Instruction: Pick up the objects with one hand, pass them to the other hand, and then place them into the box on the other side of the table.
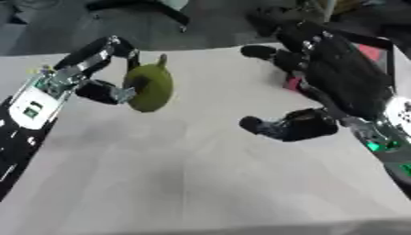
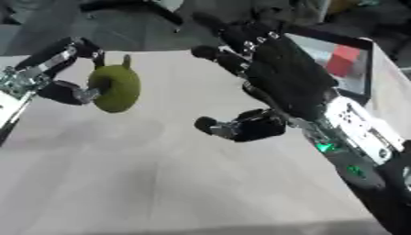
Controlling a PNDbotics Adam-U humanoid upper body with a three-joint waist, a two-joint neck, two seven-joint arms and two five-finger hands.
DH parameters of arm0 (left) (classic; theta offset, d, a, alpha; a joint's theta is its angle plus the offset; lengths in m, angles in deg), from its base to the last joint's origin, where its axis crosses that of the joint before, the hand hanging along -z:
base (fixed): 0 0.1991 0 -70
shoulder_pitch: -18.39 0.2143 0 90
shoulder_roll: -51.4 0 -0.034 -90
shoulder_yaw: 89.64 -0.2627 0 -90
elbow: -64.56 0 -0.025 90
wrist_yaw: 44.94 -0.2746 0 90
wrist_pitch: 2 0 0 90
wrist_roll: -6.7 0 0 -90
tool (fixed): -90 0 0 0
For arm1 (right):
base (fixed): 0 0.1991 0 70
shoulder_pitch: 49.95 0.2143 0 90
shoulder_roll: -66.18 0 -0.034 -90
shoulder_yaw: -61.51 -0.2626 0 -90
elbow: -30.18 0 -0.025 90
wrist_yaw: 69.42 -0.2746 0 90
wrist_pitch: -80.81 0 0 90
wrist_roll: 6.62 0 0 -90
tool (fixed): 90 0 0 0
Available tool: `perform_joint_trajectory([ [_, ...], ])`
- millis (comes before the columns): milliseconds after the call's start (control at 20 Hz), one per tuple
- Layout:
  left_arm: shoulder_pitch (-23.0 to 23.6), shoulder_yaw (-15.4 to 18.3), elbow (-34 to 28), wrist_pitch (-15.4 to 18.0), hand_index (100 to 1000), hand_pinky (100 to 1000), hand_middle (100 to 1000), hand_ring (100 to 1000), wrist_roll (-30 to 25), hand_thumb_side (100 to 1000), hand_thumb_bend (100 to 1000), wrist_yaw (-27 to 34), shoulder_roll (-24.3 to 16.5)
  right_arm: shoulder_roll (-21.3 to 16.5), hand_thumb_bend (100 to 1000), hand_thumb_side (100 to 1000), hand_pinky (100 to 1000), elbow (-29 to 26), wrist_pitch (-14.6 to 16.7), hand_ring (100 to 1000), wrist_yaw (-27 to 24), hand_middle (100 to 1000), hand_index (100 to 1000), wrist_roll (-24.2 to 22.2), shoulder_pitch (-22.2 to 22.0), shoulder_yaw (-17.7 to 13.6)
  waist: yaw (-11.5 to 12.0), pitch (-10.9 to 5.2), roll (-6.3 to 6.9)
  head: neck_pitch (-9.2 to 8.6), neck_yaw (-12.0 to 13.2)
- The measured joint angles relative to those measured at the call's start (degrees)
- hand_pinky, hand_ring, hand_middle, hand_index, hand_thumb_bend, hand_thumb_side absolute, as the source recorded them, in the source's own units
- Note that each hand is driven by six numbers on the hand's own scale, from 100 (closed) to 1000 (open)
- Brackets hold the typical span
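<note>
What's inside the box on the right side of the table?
A red block shows inside the box. The right hand covers the box's near part, so anything else there is hidden.

The right hand (image 2: 281,78) blocks most of the box (image 2: 363,69) at the upper right, where only a corner and a red block (image 2: 343,59) show. The green fruit-shaped object (image 1: 150,87) is smeared with blur; its kind is unclear. The left hand (image 1: 92,69) covers only its left edge.
</note>
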Motion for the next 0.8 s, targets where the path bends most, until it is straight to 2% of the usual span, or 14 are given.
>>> perform_joint_trajectory([
  [150,-1.1,-1.23,-1.21,-3.12,491,483,320,345,-3.12,254,100,3.96,2.06,0.02,571,558,807,0.0,-0.04,830,-0.36,1000,871,-0.87,0.39,0.34,-0.01,0.14,0.18,0.0,0.01],
  [350,-1.95,-3.04,-3.71,-5.36,491,484,320,346,-5.36,254,100,7.09,3.35,0.05,559,569,805,-0.01,-0.22,831,-0.54,1000,885,-1.41,0.56,0.52,0.01,0.16,0.52,0.0,-0.16],
  [800,-2.1,-7.92,-8.22,-7.41,490,484,321,346,-7.41,251,100,8.37,4.54,0.63,535,560,804,-0.02,-0.9,830,0.35,1000,892,-0.81,1.21,0.55,0.02,0.16,0.73,0.01,-0.91],
])
